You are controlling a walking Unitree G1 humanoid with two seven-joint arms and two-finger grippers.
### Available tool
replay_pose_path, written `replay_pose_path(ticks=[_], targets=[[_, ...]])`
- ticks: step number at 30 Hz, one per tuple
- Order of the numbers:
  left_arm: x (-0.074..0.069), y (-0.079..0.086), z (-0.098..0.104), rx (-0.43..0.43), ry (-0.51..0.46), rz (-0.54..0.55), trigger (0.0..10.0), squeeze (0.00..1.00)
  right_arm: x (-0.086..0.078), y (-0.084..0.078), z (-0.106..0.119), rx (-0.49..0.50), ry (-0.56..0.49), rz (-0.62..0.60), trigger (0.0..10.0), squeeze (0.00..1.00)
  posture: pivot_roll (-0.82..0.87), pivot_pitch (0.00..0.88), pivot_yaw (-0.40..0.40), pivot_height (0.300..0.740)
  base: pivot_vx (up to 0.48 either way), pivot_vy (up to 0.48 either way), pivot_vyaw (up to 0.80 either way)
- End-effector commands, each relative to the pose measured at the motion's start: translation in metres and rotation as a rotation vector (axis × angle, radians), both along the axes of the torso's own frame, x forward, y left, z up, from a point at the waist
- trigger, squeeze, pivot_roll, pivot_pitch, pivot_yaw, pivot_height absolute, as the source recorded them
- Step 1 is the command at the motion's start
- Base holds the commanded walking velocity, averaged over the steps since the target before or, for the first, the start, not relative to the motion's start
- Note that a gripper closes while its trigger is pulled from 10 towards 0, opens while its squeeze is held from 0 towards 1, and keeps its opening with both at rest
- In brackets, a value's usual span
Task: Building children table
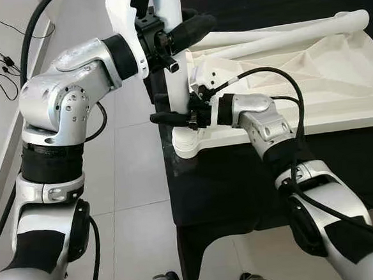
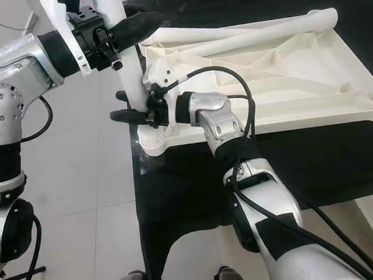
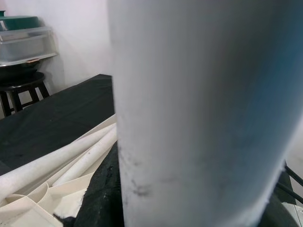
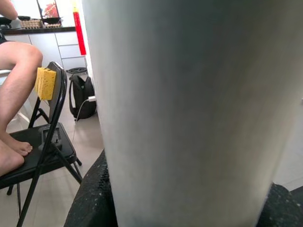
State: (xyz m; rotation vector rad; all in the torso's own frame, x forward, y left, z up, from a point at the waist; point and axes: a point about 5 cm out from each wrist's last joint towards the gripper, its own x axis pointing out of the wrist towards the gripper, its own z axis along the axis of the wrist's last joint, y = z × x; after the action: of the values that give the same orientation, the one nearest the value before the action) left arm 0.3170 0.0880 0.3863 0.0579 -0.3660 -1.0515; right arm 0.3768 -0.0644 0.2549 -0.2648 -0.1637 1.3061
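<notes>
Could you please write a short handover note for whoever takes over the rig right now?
Left gripper: shut on the upright white leg, high up.
Right gripper: shut on the same leg, lower, just above its corner socket.
Tabletop: upside down on the black cloth, two more legs lying across it.
Done: one leg stands in the near corner; how firmly it is seated cannot be told.
Left: seat this leg fully, then fit the loose legs.
</notes>
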Motion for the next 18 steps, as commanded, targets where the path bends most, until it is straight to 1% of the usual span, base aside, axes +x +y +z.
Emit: replay_pose_path(ticks=[1,2,4,7,8,9,10,11,12,13,14,15,16,18], targets=[[-0.003,-0.013,-0.003,0.025,0.011,-0.056,0.0,0.00,-0.010,0.029,-0.021,-0.070,0.051,0.110,0.0,0.00,0.00,0.186,0.089,0.740,0.000,0.000,0.00],[-0.003,-0.013,-0.003,0.025,0.009,-0.051,0.0,0.00,-0.008,0.025,-0.025,-0.091,0.038,0.074,0.0,0.00,0.00,0.184,0.088,0.740,0.000,0.000,0.00],[-0.003,-0.013,-0.003,0.024,0.008,-0.051,0.0,0.00,-0.007,0.024,-0.027,-0.097,0.028,0.059,0.0,0.00,0.00,0.184,0.088,0.740,0.000,0.000,0.00],[-0.003,-0.013,-0.004,0.023,0.007,-0.053,0.0,0.00,-0.004,0.020,-0.027,-0.067,0.039,0.017,0.0,0.00,0.00,0.183,0.088,0.740,0.000,0.000,0.00],[-0.003,-0.013,-0.003,0.006,0.016,-0.062,0.0,0.00,-0.003,0.016,-0.030,-0.065,0.035,-0.017,0.0,0.00,-0.01,0.182,0.088,0.740,0.000,0.000,0.00],[-0.003,-0.013,-0.003,0.006,0.016,-0.062,0.0,0.00,-0.003,0.016,-0.030,-0.065,0.035,-0.017,0.0,0.00,-0.01,0.182,0.088,0.740,0.000,0.000,0.00],[-0.006,-0.014,-0.004,0.013,0.017,-0.089,10.0,1.00,-0.002,0.011,-0.039,-0.089,0.064,-0.105,0.0,0.00,-0.01,0.184,0.082,0.740,0.000,0.000,0.00],[-0.006,-0.014,-0.004,0.013,0.017,-0.089,10.0,1.00,-0.002,0.011,-0.039,-0.089,0.064,-0.105,0.0,0.00,-0.01,0.184,0.082,0.740,0.000,0.000,0.00],[-0.007,-0.015,-0.003,0.007,0.025,-0.094,10.0,1.00,0.001,0.007,-0.053,-0.044,0.129,-0.380,0.0,0.00,0.00,0.183,0.066,0.740,0.000,0.000,0.00],[-0.007,-0.014,-0.002,0.005,0.029,-0.083,10.0,1.00,-0.018,0.010,-0.077,-0.035,0.156,-0.557,0.0,0.00,0.01,0.185,0.063,0.740,0.000,0.000,0.00],[-0.007,-0.014,-0.002,0.005,0.029,-0.083,10.0,1.00,-0.018,0.010,-0.077,-0.035,0.156,-0.557,0.0,0.00,0.01,0.185,0.063,0.740,0.000,0.000,0.00],[-0.006,-0.012,-0.001,0.000,0.034,-0.068,10.0,1.00,-0.040,0.012,-0.092,0.000,0.223,-0.696,0.0,0.00,0.01,0.190,0.069,0.740,0.000,0.000,0.00],[-0.003,-0.010,-0.001,-0.003,0.037,-0.052,10.0,1.00,-0.056,0.015,-0.097,0.041,0.245,-0.776,0.0,0.00,0.00,0.204,0.080,0.740,0.000,0.000,0.00],[-0.003,-0.010,-0.001,-0.003,0.037,-0.052,10.0,1.00,-0.056,0.015,-0.097,0.041,0.245,-0.776,0.0,0.00,0.00,0.204,0.080,0.740,0.000,0.000,0.00]])
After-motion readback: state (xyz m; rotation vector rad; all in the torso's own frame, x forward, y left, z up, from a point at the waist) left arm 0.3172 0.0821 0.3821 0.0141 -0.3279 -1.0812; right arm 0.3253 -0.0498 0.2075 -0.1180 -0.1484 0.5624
